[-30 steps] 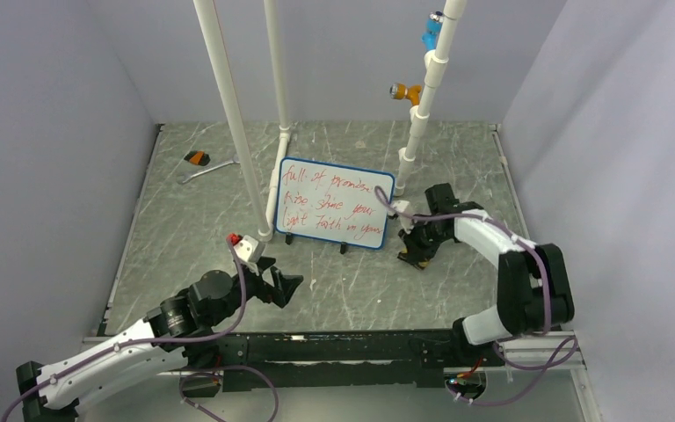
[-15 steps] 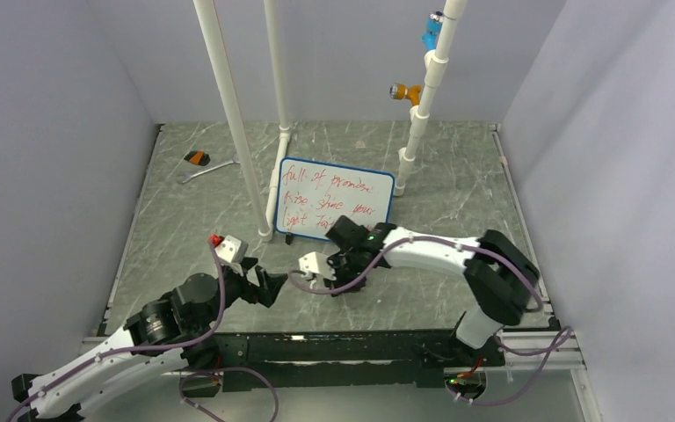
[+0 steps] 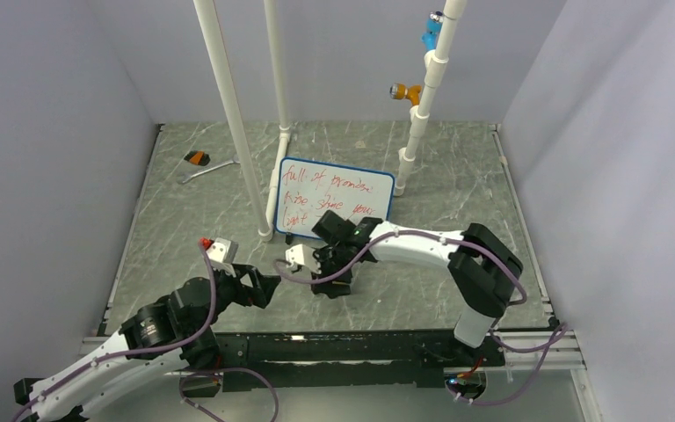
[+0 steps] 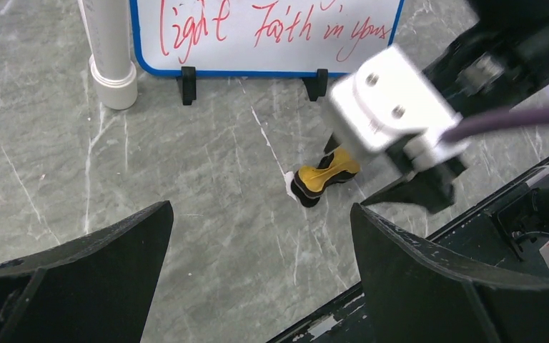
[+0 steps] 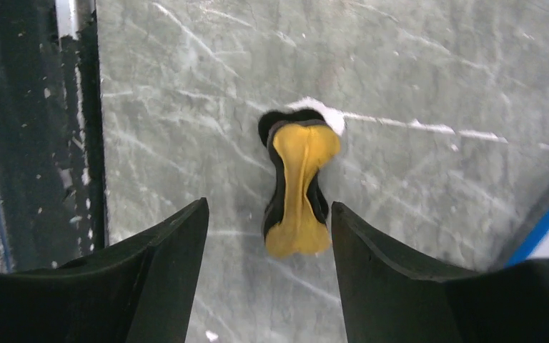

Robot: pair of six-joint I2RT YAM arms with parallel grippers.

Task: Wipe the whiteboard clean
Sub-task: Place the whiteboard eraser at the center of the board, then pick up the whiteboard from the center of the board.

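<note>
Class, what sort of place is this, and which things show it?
Probably a robot test cell: plain grey walls enclose a grey marbled tabletop, two black-and-white robot arms are bolted at its near edge, white plastic pipes stand as props.

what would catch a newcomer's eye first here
The whiteboard, standing in the middle and covered in red handwriting. Just in front of it, a yellow and black bone-shaped toy lies on the table between the open jaws of the right gripper. Tall white pipes rise on both sides of the board.
</note>
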